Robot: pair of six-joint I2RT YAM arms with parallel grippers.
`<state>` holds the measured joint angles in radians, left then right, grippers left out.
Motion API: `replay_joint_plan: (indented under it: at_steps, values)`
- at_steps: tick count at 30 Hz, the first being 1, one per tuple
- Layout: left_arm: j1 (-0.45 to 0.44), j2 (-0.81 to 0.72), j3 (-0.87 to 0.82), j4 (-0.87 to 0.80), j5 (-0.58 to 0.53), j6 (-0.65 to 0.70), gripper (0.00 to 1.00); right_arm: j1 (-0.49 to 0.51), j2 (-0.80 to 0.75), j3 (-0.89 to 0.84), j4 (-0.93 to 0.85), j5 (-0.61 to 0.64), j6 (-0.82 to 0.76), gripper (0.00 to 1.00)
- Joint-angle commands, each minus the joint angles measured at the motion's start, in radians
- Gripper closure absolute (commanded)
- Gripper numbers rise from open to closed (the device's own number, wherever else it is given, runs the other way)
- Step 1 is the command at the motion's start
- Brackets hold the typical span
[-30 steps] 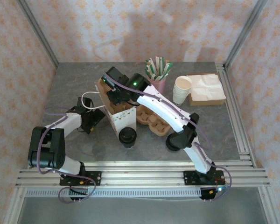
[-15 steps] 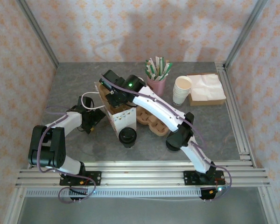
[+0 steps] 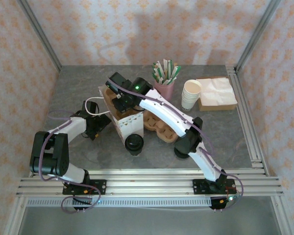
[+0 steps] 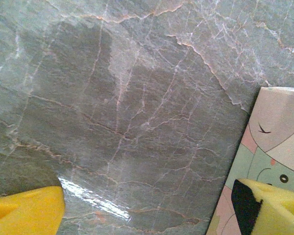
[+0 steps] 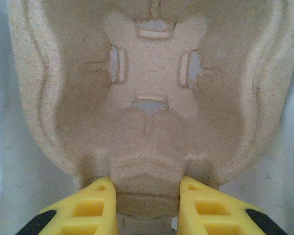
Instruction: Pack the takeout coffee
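Right hand (image 5: 146, 185) pinches the pulp cup carrier (image 5: 152, 98); left hand (image 4: 147, 208) gapes empty beside the paper bag (image 4: 274, 142); takeout coffee (image 3: 134, 142) stands on the desk (image 4: 137, 98).

A robotics lab cell staged as a coffee counter: two robot arms (image 3: 166, 115) are bolted to aluminium rails (image 3: 147, 177) at 6 o'clock, boxed in by wallpapered panels (image 3: 137, 29). On the marble-look table (image 3: 78, 88), paper cups (image 3: 191, 94) and napkins (image 3: 216, 93) sit at 1 o'clock, a straw holder (image 3: 165, 81) at 12, and a pulp carrier (image 3: 161, 128) at centre.
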<state>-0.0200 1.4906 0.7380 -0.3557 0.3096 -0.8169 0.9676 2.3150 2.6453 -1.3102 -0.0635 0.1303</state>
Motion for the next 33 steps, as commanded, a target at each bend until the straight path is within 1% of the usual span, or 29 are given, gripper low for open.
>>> replay_joint_plan:
  at_steps: [1,11,18,26,33]
  values:
    - [-0.043,0.053,0.000,0.091,0.123,0.005,0.10,-0.006,0.029,0.034,-0.053,-0.012,-0.007,0.74]
    - [-0.044,0.060,0.013,0.077,0.119,0.031,0.10,-0.018,0.072,0.053,-0.072,-0.045,-0.006,0.74]
    - [-0.044,0.066,0.019,0.067,0.124,0.050,0.10,-0.021,0.083,0.078,-0.074,-0.038,0.020,0.74]
    - [-0.044,0.079,0.014,0.080,0.146,0.048,0.10,-0.004,0.035,0.099,-0.037,-0.001,0.044,0.74]
    - [-0.046,0.076,0.013,0.076,0.143,0.055,0.10,-0.002,0.085,0.098,-0.085,-0.016,0.044,0.74]
